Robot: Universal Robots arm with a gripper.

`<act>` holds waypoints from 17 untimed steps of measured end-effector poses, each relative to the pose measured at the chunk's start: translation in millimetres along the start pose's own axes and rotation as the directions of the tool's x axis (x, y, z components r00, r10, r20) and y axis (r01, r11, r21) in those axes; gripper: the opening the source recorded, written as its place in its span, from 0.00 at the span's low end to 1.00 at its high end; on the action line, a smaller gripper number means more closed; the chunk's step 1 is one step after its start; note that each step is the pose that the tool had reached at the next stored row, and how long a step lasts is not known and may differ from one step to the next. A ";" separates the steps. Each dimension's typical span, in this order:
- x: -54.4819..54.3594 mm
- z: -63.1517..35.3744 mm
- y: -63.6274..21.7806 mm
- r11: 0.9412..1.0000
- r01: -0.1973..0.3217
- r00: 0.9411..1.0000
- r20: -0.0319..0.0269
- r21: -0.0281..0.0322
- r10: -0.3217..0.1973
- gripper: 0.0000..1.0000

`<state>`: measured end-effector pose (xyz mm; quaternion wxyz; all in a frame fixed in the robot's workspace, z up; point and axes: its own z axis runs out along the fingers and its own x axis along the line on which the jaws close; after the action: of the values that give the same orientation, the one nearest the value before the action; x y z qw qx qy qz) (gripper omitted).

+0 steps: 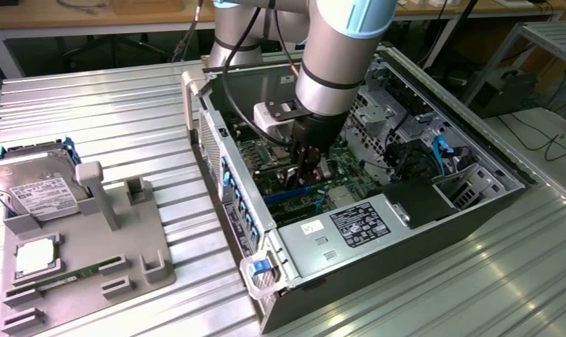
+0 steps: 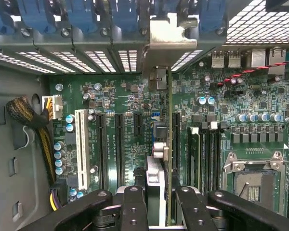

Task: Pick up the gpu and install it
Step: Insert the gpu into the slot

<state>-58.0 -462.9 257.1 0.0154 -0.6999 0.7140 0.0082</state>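
While the tool (image 2: 159, 202) grips the gpu (image 2: 168, 144) edge-on, its bracket (image 2: 167, 33) meets the case's rear slots.

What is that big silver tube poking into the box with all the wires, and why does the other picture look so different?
The silver tube is a robot arm. At its end is a pincer that grips things like two fingers. It is reaching down into an open computer case lying on a metal table. One picture comes from a camera beside the table. The other comes from a camera on the arm's wrist, looking into the case at the green board. There the pincer holds the gpu, a thin card, edge-on over the board's long slots. On the exterior view's left, a grey tray carries a hard drive.
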 end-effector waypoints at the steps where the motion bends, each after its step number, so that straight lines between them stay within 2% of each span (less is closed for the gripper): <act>1: 0.1 0.5 0.2 1.000 0.000 1.000 0.000 0.000 0.000 0.28; 17: 0.4 6.4 5.9 1.000 0.000 1.000 0.000 0.000 0.000 0.28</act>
<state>-63.9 -463.0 250.6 0.0154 -0.6999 0.7140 0.0082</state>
